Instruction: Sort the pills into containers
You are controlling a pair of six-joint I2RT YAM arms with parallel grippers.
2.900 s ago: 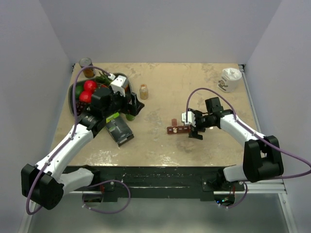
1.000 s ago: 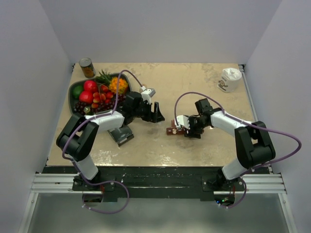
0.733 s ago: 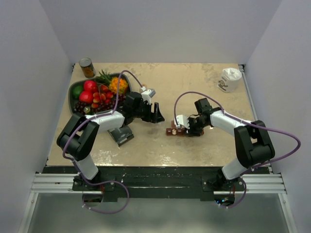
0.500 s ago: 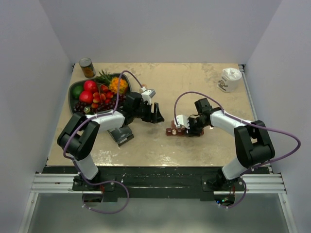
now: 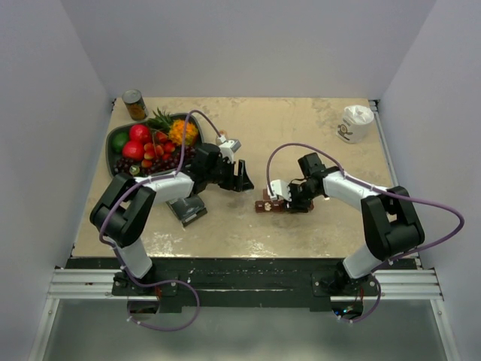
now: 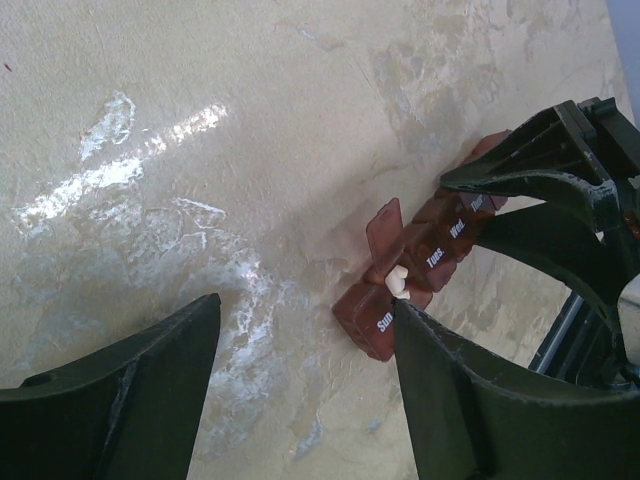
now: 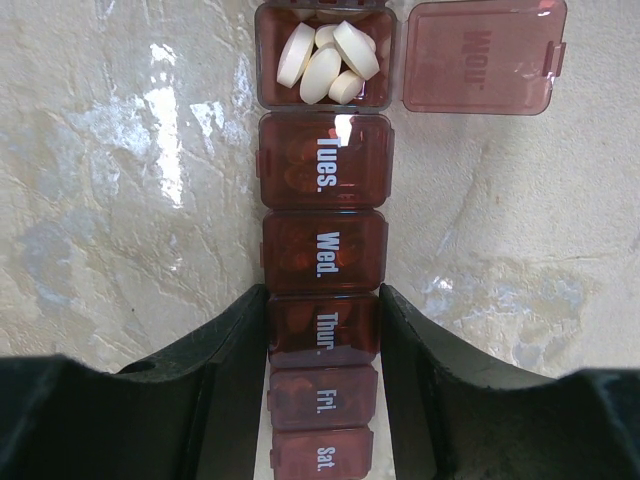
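Observation:
The containers (image 7: 322,160) are a dark red-brown strip of day-labelled compartments lying on the table. Its Mon compartment stands open, lid (image 7: 480,55) flipped to the side, with several white pills (image 7: 325,60) inside. My right gripper (image 7: 322,325) is shut on the strip, its fingers pressing both sides of the Thur compartment. In the top view the strip (image 5: 264,204) lies mid-table with the right gripper (image 5: 289,197) on its right end. My left gripper (image 6: 305,305) hangs open just left of the strip (image 6: 365,310), holding nothing. A white pill (image 6: 398,283) shows beside the Sun end.
A dark oval tray of fruit (image 5: 120,147) sits at the back left, with a can (image 5: 134,104) behind it. A dark box (image 5: 186,208) lies under the left arm. A white cup (image 5: 354,122) stands at the back right.
My right gripper has closed on the strip and nudged it slightly left. The left gripper has narrowed a little and moved well down and sideways.

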